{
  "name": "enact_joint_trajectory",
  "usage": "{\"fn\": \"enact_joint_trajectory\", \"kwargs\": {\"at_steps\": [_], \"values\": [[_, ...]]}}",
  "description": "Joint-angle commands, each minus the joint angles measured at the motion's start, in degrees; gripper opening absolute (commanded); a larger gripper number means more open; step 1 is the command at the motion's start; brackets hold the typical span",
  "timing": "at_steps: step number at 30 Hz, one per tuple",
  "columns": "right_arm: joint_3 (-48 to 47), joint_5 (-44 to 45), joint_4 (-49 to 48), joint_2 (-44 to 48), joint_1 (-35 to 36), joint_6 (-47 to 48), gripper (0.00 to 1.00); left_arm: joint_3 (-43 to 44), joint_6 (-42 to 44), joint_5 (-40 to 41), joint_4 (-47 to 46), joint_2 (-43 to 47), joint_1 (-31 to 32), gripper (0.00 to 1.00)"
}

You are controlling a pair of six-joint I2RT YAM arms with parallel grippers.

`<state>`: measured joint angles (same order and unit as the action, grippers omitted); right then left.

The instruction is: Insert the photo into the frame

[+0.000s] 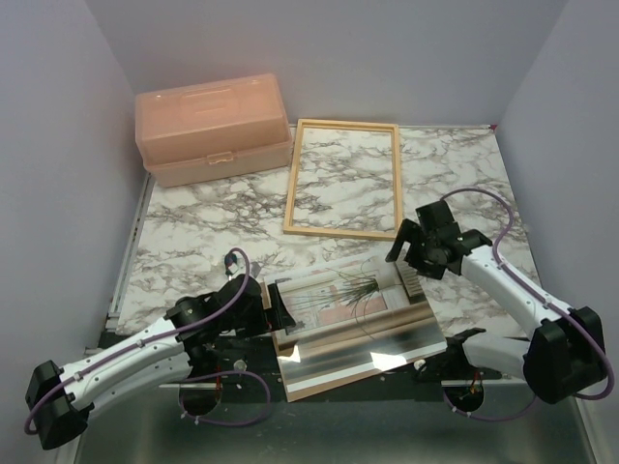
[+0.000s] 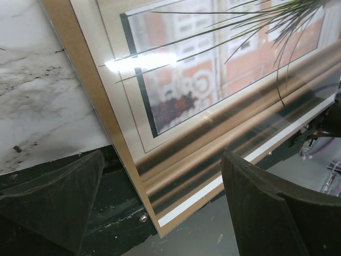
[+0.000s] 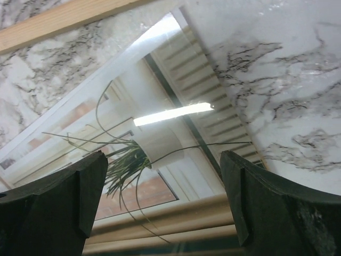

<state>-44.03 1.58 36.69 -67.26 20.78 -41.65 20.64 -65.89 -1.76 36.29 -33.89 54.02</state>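
The photo [image 1: 350, 295], a print of a spiky potted plant at a window, lies face up near the table's front edge. It rests on a brown backing board [image 2: 80, 64], and light glares off its glossy top. The empty light-wood frame [image 1: 290, 184] lies flat farther back, apart from the photo; one bar [image 3: 58, 18] shows in the right wrist view. My left gripper [image 1: 278, 307] [image 2: 162, 208] is open at the stack's left near corner. My right gripper [image 1: 404, 263] [image 3: 162, 202] is open above the photo's [image 3: 144, 154] right end. Neither holds anything.
A peach plastic toolbox [image 1: 213, 130] stands shut at the back left, beside the frame. The stack's near edge overhangs the marble tabletop [image 1: 193, 237] onto the dark front strip [image 2: 101, 213]. Purple cables loop near both arm bases.
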Motion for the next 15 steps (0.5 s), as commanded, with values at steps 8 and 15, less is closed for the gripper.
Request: {"fn": "enact_joint_trajectory", "kwargs": {"at_steps": [8, 15], "values": [[0.02, 9.61, 4.97, -3.8, -2.32, -3.48, 1.0, -0.11, -1.88, -2.21, -7.07, -5.84, 0.12, 0.94], [2.05, 4.15, 1.0, -9.36, -7.08, -1.44, 1.0, 0.76, -1.35, -3.33, -8.69, -10.67, 0.03, 0.94]]}}
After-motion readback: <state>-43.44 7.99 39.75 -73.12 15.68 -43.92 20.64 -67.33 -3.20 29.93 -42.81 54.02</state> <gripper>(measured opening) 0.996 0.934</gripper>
